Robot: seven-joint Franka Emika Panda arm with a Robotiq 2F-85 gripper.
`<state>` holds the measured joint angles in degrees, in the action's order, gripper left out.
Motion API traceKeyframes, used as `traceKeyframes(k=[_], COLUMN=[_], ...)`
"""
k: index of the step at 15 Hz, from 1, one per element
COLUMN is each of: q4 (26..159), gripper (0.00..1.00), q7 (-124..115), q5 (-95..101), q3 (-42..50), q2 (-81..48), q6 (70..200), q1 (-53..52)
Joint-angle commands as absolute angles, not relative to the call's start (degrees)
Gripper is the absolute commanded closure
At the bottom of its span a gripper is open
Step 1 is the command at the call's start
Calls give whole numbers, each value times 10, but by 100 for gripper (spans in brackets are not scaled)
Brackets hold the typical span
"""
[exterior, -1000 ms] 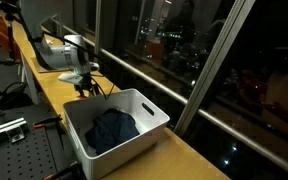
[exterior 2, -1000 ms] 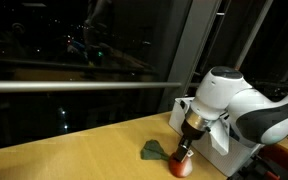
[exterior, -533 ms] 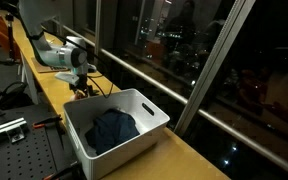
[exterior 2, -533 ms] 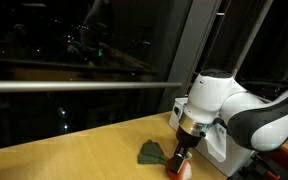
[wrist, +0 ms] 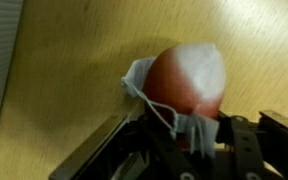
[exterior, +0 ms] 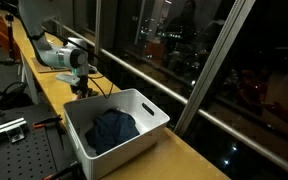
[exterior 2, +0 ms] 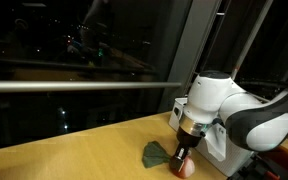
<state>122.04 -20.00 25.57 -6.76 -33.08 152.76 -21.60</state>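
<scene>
Hanging down at the far end of the white bin (exterior: 149, 106), the gripper (exterior: 81, 88) in an exterior view reaches the wooden tabletop (exterior: 189, 150) just beyond the bin's wall. A dark blue cloth (exterior: 112, 128) lies crumpled inside the bin. From here the fingertips are too small and dark to read.

Seen from the opposite side in an exterior view, the gripper (exterior 2: 186, 155) stands upright just in front of the bin (exterior 2: 179, 106). Its fingers come down on a reddish round thing (exterior 2: 185, 169) that rests on the tabletop. The round thing's green leaf (exterior 2: 158, 153) lies flat beside it, on the side away from the bin.

In the wrist view the reddish round thing (wrist: 174, 90) sits on the tabletop (wrist: 74, 60), with white tags on a thin string (wrist: 156, 108). The dark fingers (wrist: 242, 140) flank it with the jaws about half closed. Whether they press on it or only bracket it, I cannot tell.
</scene>
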Motion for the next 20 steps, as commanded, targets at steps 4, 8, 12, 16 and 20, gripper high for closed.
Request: traceKeyframes(k=[4,8,12,16,20], q4=[1279,1330,1400,1459,1495], gripper=[99,98,97,97,97], q7=[-208,-234,-232,-209,-197], q5=[274,337,371,364,358], q3=[-20,-5,-20,-25,-32], q2=[-189,-62,66,150,186], q6=[1487,1437,1407,1417,1427], q1=[-260,-233,-155,-78,-29])
